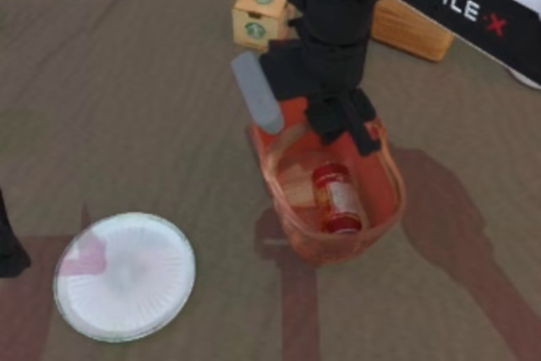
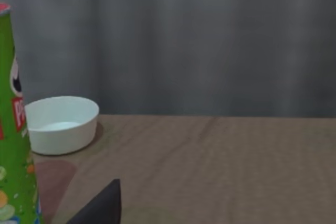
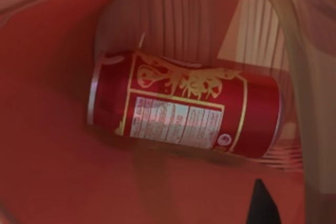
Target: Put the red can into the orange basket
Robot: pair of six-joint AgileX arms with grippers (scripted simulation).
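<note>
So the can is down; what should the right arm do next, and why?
Probably lift the right claw straight up and clear: the red can already lies on its side inside the orange basket, and the claw hangs just above the basket.

- The red can (image 1: 338,198) (image 3: 184,111) (gold swirl and a pale text panel on its label) lies on its side on the basket's slatted bottom.
- The orange basket (image 1: 390,209) (image 3: 47,103), oval and smooth, sits upright near the table's middle, holding that 1 can.
</note>
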